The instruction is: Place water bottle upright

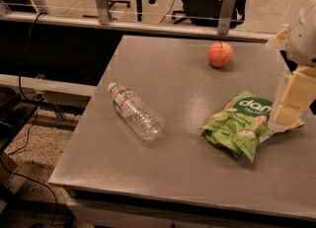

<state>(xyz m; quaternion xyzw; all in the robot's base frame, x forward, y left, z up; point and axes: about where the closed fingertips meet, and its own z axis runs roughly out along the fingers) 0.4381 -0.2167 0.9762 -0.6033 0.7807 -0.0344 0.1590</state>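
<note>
Progress: nothing of the task shows as done. The water bottle [136, 111] lies flat on its side, so grasping it, tipping it onto its base and letting go all remain.
Bottle place: left of centre on the counter [148, 177], with the white cap [112, 87] toward the far left and the base toward the near right. It touches nothing else.
Tool: the tool [294, 98] hangs at the right edge of the scene, over the right end of the chip bag [239, 126] and well apart from the bottle. It is released, not clenched.
Bottle make: clear thin plastic, a ribbed cylinder narrowing to the neck, with a reddish-blue label band [123, 96] near the cap. Judged from its shape, the round body may roll when nudged.
Counter surface: flat, grey and dull, with a faint sheen toward the middle.
Apple: the apple [219, 54] is round, smooth and orange-red, and sits at the far right.
Chip bag make: green, crinkled, glossy film, lying flat.
Tool make: cream-coloured blocky segments, hard-edged.
</note>
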